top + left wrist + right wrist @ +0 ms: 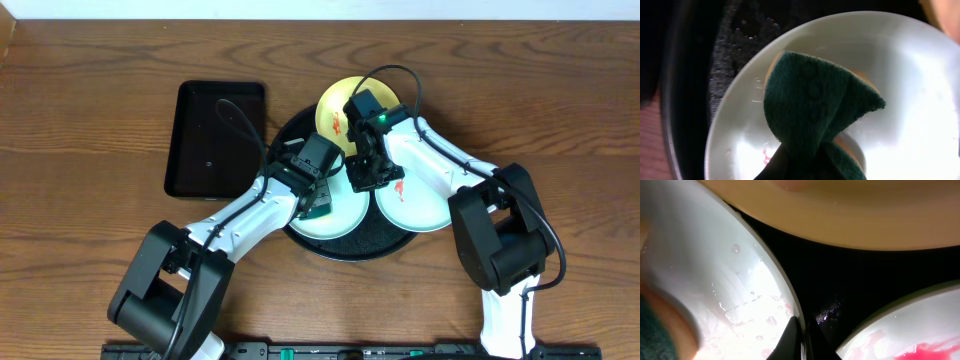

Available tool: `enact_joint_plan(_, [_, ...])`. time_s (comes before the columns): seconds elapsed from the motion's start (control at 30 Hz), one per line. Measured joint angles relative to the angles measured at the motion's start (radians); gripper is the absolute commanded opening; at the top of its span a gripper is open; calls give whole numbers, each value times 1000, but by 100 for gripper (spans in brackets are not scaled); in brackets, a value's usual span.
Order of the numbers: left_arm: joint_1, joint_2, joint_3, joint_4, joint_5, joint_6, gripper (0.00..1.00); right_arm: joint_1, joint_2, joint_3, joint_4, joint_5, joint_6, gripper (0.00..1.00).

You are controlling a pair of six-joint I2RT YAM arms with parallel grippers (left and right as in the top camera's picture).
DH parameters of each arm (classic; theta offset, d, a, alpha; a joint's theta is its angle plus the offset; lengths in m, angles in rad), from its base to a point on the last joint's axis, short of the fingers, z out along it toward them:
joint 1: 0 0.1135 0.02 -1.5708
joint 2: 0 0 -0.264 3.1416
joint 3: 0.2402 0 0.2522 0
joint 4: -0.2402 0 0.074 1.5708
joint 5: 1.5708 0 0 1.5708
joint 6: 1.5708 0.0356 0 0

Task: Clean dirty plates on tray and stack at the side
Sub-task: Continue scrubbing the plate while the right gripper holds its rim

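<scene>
On the round black tray lie three plates. A yellow one with a red smear sits at the back. One mint-green plate is at the front left and another, smeared red, at the right. My left gripper is shut on a green sponge that rests on the left mint plate, beside a small red spot. My right gripper is shut on that plate's rim; its fingers pinch the edge.
A smaller rectangular black tray lies to the left of the round one. Brown wood tabletop surrounds both. In the right wrist view the yellow plate and the smeared mint plate flank a strip of black tray.
</scene>
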Motion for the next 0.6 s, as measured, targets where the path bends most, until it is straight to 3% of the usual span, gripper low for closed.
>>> enact_joint_plan(0.4, [-6,0,0,-26,-97,0,7,0,0,0,0,-2,-1,1])
enact_joint_plan(0.6, [-6,0,-14,79,-201,1,8,0,0,0,-2,-5,-1,1])
